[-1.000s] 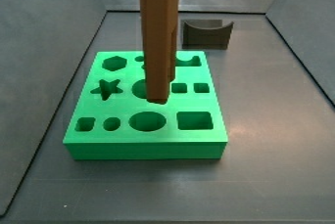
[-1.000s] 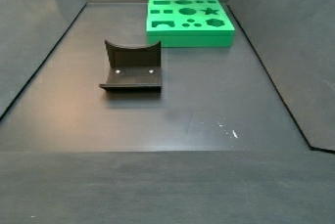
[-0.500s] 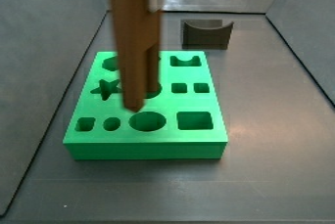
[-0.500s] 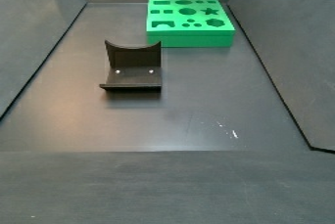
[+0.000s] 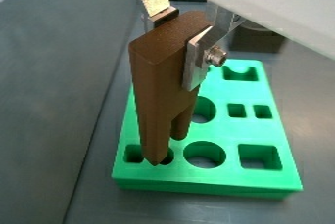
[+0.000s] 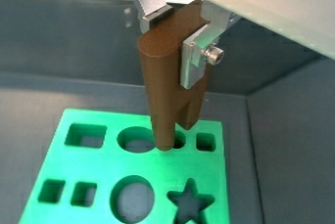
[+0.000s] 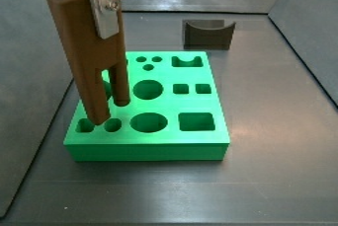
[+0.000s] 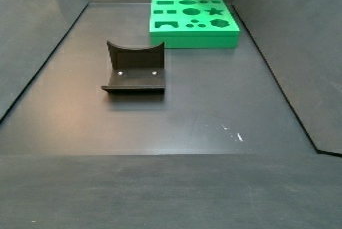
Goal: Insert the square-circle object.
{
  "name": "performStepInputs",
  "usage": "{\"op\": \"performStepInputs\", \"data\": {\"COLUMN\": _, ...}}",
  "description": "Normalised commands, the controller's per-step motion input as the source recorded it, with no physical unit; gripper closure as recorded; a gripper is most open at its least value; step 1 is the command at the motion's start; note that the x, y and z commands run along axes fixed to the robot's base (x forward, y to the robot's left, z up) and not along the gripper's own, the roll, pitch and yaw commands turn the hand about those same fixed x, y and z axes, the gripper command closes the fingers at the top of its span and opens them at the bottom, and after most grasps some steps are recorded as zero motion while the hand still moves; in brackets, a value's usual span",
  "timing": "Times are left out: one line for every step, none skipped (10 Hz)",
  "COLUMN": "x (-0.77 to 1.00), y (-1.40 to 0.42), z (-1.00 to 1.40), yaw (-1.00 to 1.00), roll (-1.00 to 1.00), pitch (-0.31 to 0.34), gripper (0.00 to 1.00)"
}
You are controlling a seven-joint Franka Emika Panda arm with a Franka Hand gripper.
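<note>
My gripper is shut on the top of the square-circle object, a tall brown bar held upright with its forked legs down. Both wrist views show the silver fingers clamped on its upper end, with the gripper here and here. The legs hang over the front-left part of the green block, near its small holes. I cannot tell whether the legs touch the block or enter a hole. The bar stands over the block; it also shows above the block. One side view shows the block, with only the bar's lower end and no gripper.
The dark fixture stands on the grey floor behind the block; in a side view it stands well apart from the block. Grey walls enclose the floor on the sides.
The bar and my gripper have moved from over the block's middle to its front-left corner, and the whole bar now shows with its forked legs low over the small holes.
</note>
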Motion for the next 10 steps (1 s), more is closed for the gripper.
{"op": "performStepInputs", "data": {"x": -0.11, "y": 0.0, "z": -0.03, "yaw": -0.95, "roll": 0.0, "pitch": -0.004, "gripper": 1.0}}
{"op": "performStepInputs", "data": {"x": 0.0, "y": -0.02, "z": -0.12, "yaw": -0.98, "roll": -0.05, "pitch": 0.0, "gripper": 1.0}}
{"op": "performStepInputs", "data": {"x": 0.0, "y": 0.0, "z": -0.18, "yaw": -1.0, "roll": -0.05, "pitch": 0.0, "gripper": 1.0}}
{"op": "performStepInputs", "data": {"x": 0.0, "y": 0.0, "z": -0.21, "yaw": -1.0, "roll": -0.04, "pitch": 0.0, "gripper": 1.0}}
{"op": "performStepInputs", "data": {"x": 0.0, "y": 0.0, "z": -0.2, "yaw": -1.0, "roll": -0.05, "pitch": 0.0, "gripper": 1.0}}
{"op": "performStepInputs", "data": {"x": 0.0, "y": 0.0, "z": -0.21, "yaw": -1.0, "roll": -0.06, "pitch": 0.0, "gripper": 1.0}}
{"op": "performStepInputs", "data": {"x": 0.0, "y": -0.01, "z": -0.22, "yaw": -1.0, "roll": -0.07, "pitch": -0.001, "gripper": 1.0}}
{"op": "performStepInputs", "data": {"x": 0.0, "y": -0.03, "z": -0.23, "yaw": -1.0, "roll": -0.09, "pitch": -0.014, "gripper": 1.0}}
{"op": "performStepInputs", "data": {"x": 0.0, "y": -0.03, "z": -0.22, "yaw": -0.99, "roll": -0.09, "pitch": -0.011, "gripper": 1.0}}
{"op": "performStepInputs", "data": {"x": 0.0, "y": -0.04, "z": -0.21, "yaw": -0.97, "roll": -0.11, "pitch": -0.017, "gripper": 1.0}}
